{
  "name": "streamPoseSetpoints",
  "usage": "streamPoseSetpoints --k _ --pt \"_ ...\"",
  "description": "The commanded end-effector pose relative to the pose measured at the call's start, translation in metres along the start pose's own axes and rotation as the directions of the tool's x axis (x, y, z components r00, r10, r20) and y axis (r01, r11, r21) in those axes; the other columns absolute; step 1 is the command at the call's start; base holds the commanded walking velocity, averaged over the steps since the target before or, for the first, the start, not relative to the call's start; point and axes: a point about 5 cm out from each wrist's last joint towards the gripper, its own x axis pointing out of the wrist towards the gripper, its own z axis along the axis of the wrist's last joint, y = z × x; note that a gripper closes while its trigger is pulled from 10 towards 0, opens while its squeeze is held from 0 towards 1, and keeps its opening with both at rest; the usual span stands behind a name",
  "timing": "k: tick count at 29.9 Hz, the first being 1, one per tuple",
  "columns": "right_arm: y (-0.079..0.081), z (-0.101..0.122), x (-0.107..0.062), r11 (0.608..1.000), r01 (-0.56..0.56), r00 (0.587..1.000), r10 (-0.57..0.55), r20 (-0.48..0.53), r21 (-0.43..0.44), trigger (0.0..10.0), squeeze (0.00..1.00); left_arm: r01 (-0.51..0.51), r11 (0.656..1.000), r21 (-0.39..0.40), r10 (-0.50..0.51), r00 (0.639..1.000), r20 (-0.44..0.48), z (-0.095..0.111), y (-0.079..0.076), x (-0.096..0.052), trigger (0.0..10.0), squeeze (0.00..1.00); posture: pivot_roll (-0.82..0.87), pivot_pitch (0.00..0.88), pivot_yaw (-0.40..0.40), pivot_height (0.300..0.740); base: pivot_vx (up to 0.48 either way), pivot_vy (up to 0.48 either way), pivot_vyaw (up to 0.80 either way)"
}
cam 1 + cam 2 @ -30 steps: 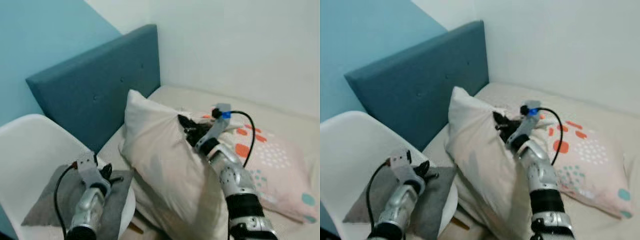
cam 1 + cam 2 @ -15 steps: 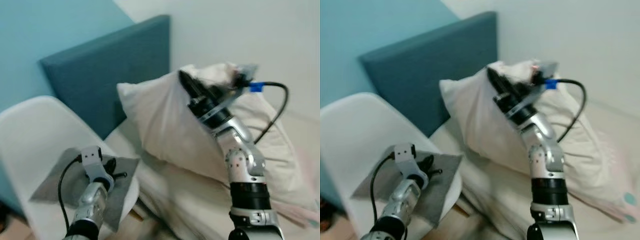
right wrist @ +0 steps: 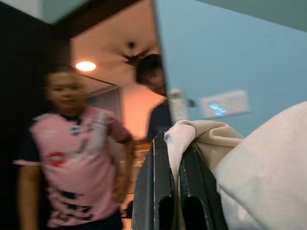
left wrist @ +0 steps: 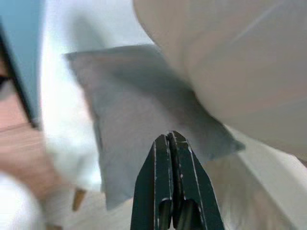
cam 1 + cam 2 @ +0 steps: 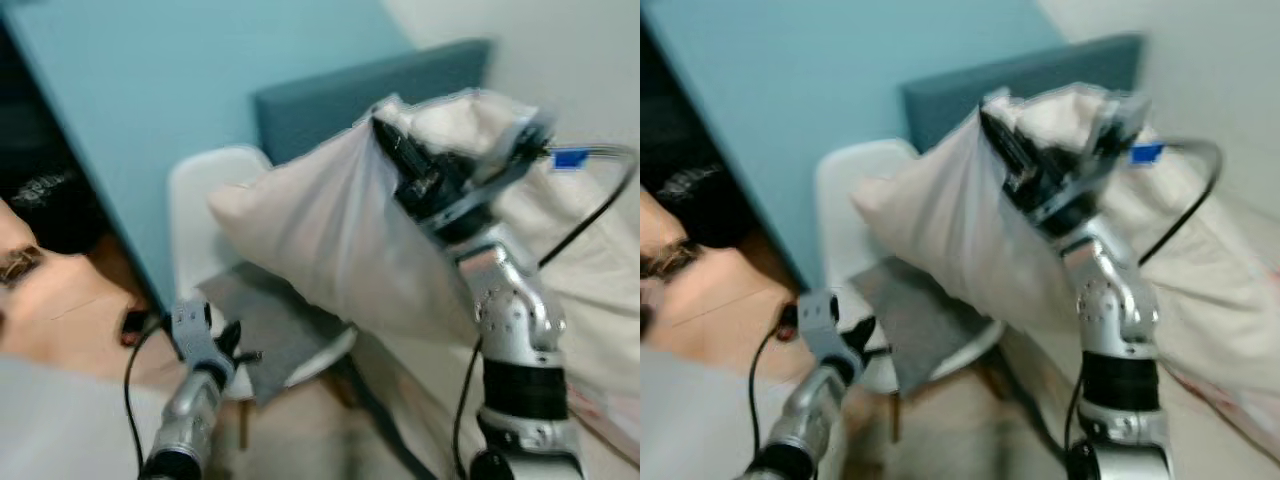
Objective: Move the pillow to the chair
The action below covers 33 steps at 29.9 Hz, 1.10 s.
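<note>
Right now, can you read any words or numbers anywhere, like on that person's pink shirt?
No text can be read in these pictures.
Pink shirt of the person in the doorway: a red and white badge on the chest, too blurred to read.
White plate on the blue wall: no writing can be made out.
Pillow held by the right gripper: plain, no label showing.

A white moulded plastic chair [image 5: 205,200] stands beside the blue wall, with a flat grey fabric seat pad [image 4: 139,115] lying on its seat. Next to it is a bed with a cream sheet [image 5: 1230,300], backed by a teal upholstered headboard [image 5: 330,105].
</note>
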Motion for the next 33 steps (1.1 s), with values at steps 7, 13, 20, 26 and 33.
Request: streamPoseSetpoints --k 7,13,20,26,33 --pt "0.027 0.018 0.013 0.985 -0.17 0.979 0.168 0.114 0.005 10.0 0.0 0.025 1.0 0.007 -0.025 1.0 0.014 0.002 -0.006 0.002 10.0 0.0 0.07 0.0 0.052 0.74 0.0 0.0 0.8" --pt "0.034 0.02 0.015 0.972 -0.23 0.968 0.223 0.116 0.047 10.0 0.0 0.04 0.999 0.001 -0.04 0.999 0.021 0.001 -0.008 0.001 10.0 0.0 0.07 0.0 0.05 0.74 0.0 0.0 0.8" --pt "0.051 -0.033 0.004 0.95 -0.253 0.962 0.267 -0.053 0.181 10.0 0.0 0.028 0.999 0.036 -0.03 0.998 0.046 0.004 -0.007 -0.001 10.0 0.0 0.07 0.0 0.043 0.74 0.0 0.0 0.8" --pt "0.05 -0.064 -0.008 0.951 -0.192 0.964 0.229 -0.133 0.241 10.0 0.0 0.021 0.999 0.039 -0.024 0.998 0.063 0.006 -0.006 -0.002 10.0 0.0 0.09 0.0 0.04 0.74 0.0 0.0 0.8" --pt "0.053 -0.067 -0.013 0.922 -0.215 0.959 0.261 -0.108 0.321 10.0 0.0 0.021 0.999 0.041 -0.024 0.998 0.066 0.007 -0.004 -0.003 10.0 0.0 0.1 0.0 0.043 0.74 0.0 0.0 0.8"
